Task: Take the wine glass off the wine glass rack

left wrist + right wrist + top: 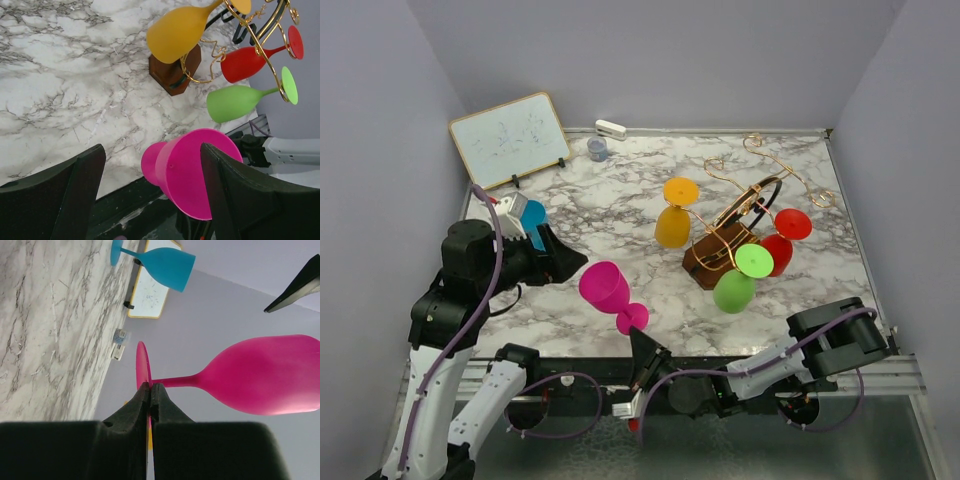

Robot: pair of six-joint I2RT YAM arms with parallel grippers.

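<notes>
Far left: blue wine glass (533,217) stands upright on the marble table (620,215), well apart from the rack; judged already off it

Left gripper (560,262): spread wide, holding nothing. Left wrist view shows the pink bowl lying beyond the two fingers. Cannot tell whether either one touches it

Pink wine glass (608,288): off the rack, tilted over, bowl toward the left arm, foot toward the near edge. Right wrist view shows the foot clear of the marble

Right gripper (642,352): pinched tight on the rim of the pink foot, carrying the glass by that edge alone

Wine glass rack (705,265), right of centre: yellow glass (673,225), green glass (735,290) and red glass (778,250) hang on it

Judgement: removal of the pink glass is done. Left to do: take the bowl with the open gripper or set the glass down. Rim-only grip looks prone to slipping
</notes>
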